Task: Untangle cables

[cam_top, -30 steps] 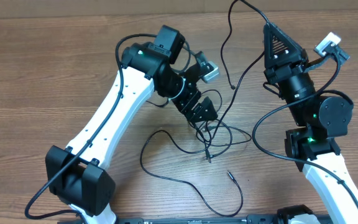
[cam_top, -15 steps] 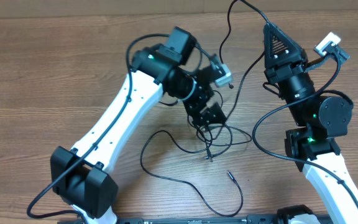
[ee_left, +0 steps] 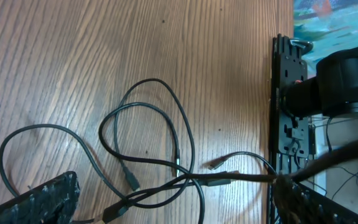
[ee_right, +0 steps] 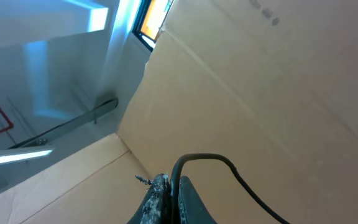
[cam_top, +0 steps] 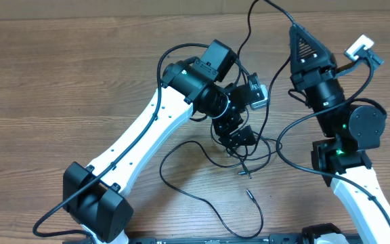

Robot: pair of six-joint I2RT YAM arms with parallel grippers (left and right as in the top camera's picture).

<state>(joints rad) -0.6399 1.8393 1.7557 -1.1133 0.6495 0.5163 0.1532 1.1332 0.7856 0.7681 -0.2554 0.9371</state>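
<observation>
**Left gripper.** The left gripper (cam_top: 240,135) is released, jaws spread wide. It hangs directly over the cables (cam_top: 252,157), a loose tangle of thin black loops lying on the wooden counter (cam_top: 59,81). In the left wrist view the crossing of the loops sits between the two fingers (ee_left: 42,199). One strand runs out toward the opposite finger; whether it touches cannot be told.

**Right gripper.** The right gripper (cam_top: 293,30) is clenched on the raised cable (cam_top: 250,27). This cord leaves the gripper tip, arcs past the far frame edge and drops back toward the tangle.

**Surroundings.**
- A free plug (cam_top: 250,194) lies on the base side of the left gripper, apart from the tangle.
- The left wrist camera (cam_top: 257,95) and wrist body cover part of the cords from overhead.
- The right arm's thick wiring (cam_top: 278,146) curves just beside the tangle, between the two grippers.
- A black mounting rail (ee_left: 288,112) borders the counter edge.
- A cardboard panel (ee_right: 278,81) stands beyond the right gripper.
</observation>
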